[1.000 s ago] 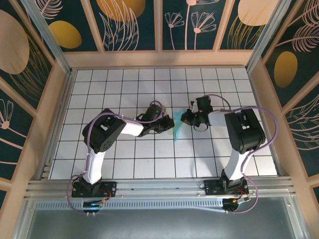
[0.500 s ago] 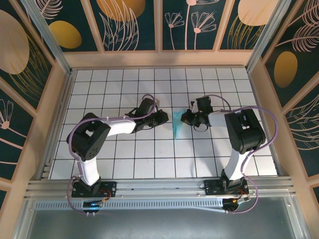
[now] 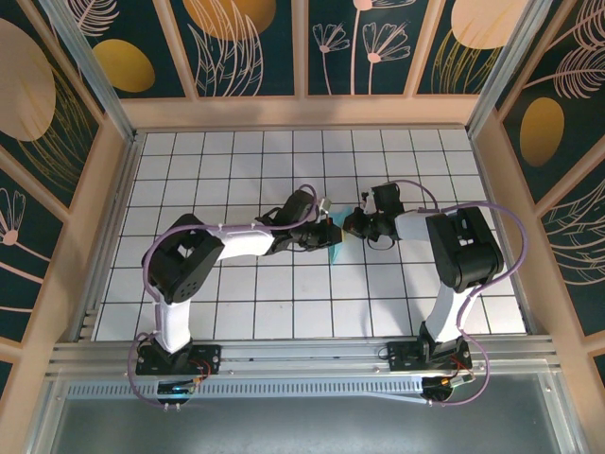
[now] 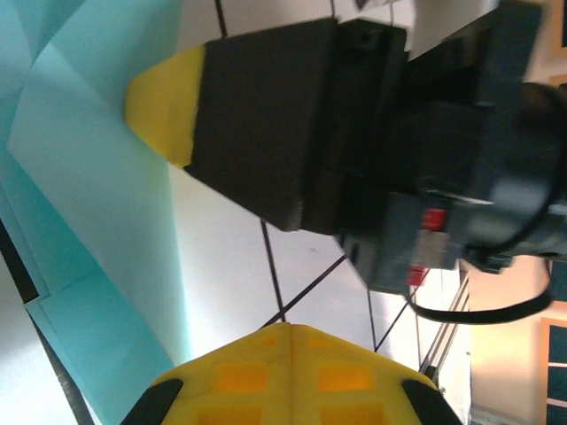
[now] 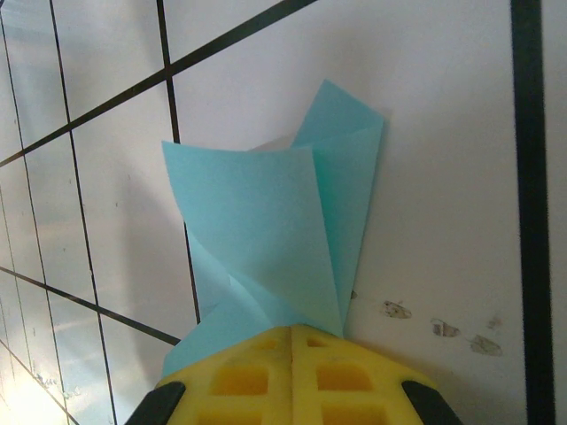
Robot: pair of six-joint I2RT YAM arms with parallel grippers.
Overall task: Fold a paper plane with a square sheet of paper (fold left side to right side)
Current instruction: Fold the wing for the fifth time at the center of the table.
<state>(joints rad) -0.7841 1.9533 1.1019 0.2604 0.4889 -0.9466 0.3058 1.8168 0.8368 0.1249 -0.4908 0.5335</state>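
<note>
**Left jaws (image 3: pixel 326 232) swung back in to the paper plane (image 3: pixel 337 249)**

From above: half a second ago my left jaws hung well clear of my right jaws (image 3: pixel 354 225). Now they sit just beside them, over the turquoise paper plane. It lies on the white-gridded surface (image 3: pixel 236 161) at the right jaws' tip and trails toward the arm bases. Both pairs are clenched with nothing between them that I can make out.

Left wrist: my left jaws (image 4: pixel 290 354) are closed beside the creased paper plane (image 4: pixel 106 221). The right jaws (image 4: pixel 164 102) show opposite, their yellow tip against a fold.

Right wrist: the right jaws (image 5: pixel 292 354) are closed and the paper plane (image 5: pixel 266 230) runs its narrow end under them. I cannot tell whether it is pinched or merely pinned. Beyond them two flaps stand up, not yet flat.

To do this well, I judge the right jaws should anchor while the left jaws sweep a flap down toward them. The edges should line up before I press the crease.
</note>
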